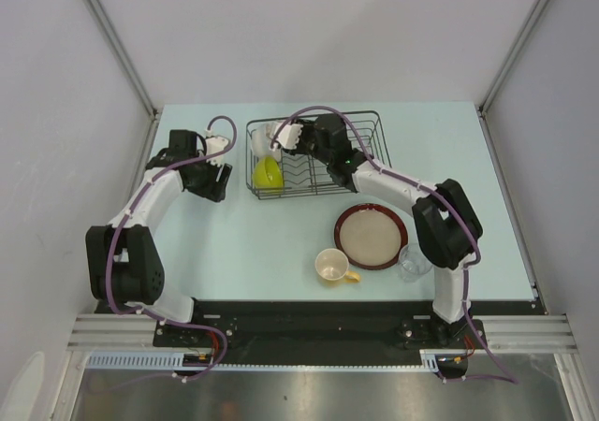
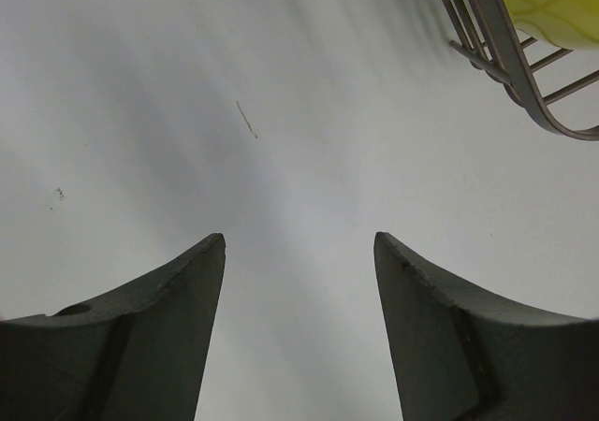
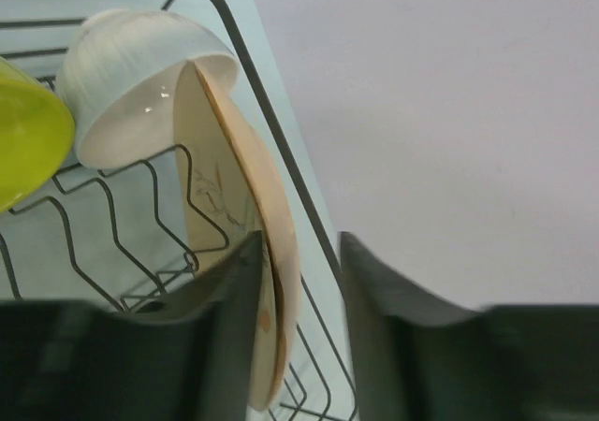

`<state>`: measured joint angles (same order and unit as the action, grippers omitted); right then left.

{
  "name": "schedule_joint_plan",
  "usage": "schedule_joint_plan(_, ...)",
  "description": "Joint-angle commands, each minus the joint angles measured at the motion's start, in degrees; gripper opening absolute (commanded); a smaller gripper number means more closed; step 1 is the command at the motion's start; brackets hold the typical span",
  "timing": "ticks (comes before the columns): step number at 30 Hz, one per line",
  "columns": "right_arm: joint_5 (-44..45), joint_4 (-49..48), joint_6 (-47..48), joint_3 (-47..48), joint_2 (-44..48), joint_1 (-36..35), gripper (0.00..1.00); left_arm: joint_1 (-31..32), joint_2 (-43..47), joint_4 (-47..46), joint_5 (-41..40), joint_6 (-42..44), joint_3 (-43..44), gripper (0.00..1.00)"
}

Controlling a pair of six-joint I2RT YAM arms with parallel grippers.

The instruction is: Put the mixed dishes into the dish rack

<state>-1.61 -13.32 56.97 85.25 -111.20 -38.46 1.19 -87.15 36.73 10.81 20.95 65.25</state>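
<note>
The black wire dish rack (image 1: pixel 365 159) stands at the back middle of the table. In it a lime-green bowl (image 1: pixel 268 172) lies at the left front and a white bowl (image 3: pixel 131 75) lies on its side at the left back. The beige leaf-patterned plate (image 3: pixel 215 159) stands on edge, leaning on the white bowl. My right gripper (image 3: pixel 301 243) is open around the plate's rim, one finger against it and a gap on the other side. My left gripper (image 2: pixel 299 243) is open and empty, over the table left of the rack (image 2: pixel 505 56).
The dark-red-rimmed tan plate (image 1: pixel 372 236) lies in front of the rack. The cream cup with yellow handle (image 1: pixel 332 265) stands upright at its left, the small clear glass (image 1: pixel 413 262) at its right. Grey walls enclose the table.
</note>
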Motion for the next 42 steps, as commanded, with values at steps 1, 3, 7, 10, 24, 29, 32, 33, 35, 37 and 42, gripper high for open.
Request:
schedule_joint_plan(1, -1.48, -8.21, -3.53, 4.13, -1.21, -1.09, 0.5, -0.49, -0.12, -1.66, 1.32, -0.74, -0.48, 0.7)
schedule_joint_plan(3, -0.77, -7.86, -5.81, 5.01, -2.18, -0.66, 0.61, -0.49, 0.4, -1.57, 0.88, -0.21, -0.65, 0.7)
schedule_joint_plan(7, 0.99, -10.05, -7.4, 5.89, -3.06, -0.39, 0.75, -0.49, 0.32, -1.49, 0.88, 0.06, -0.66, 0.7)
schedule_joint_plan(10, 1.43, -10.32, -8.8, 7.29, -3.67, 0.4, 0.76, -0.49, -0.12, -1.49, 1.32, -0.29, -0.83, 0.7)
schedule_joint_plan(24, 1.08, -11.99, -13.9, 13.36, -6.75, 3.48, 0.75, -0.49, 0.49, -0.61, 0.62, -0.21, -0.83, 0.7)
schedule_joint_plan(29, 3.0, -9.2, -18.81, 14.85, -5.96, 4.7, 0.75, -0.49, 0.32, -0.43, 0.79, -0.38, -0.39, 0.7)
schedule_joint_plan(32, 3.89, -6.03, -21.37, 16.43, -5.7, 6.29, 0.75, -0.49, 0.4, -0.08, 1.06, -0.82, -0.04, 0.7)
schedule_joint_plan(33, 4.59, -5.32, -23.29, 16.78, -5.61, 6.81, 0.74, -0.49, 0.49, -0.17, 1.23, -0.74, -0.04, 0.7)
schedule_joint_plan(35, 5.3, -3.83, -24.62, 17.58, -5.96, 7.34, 0.74, -0.49, 1.02, 0.01, 1.41, -0.91, -0.04, 0.7)
schedule_joint_plan(37, 6.26, -3.03, -25.33, 18.28, -6.57, 7.61, 0.74, -0.4, 1.37, 0.09, 1.41, -1.0, -0.21, 0.7)
schedule_joint_plan(42, 11.6, -1.01, -27.34, 21.53, -7.98, 7.34, 0.74, -0.4, 2.51, 0.45, 0.44, -0.47, -1.09, 0.7)
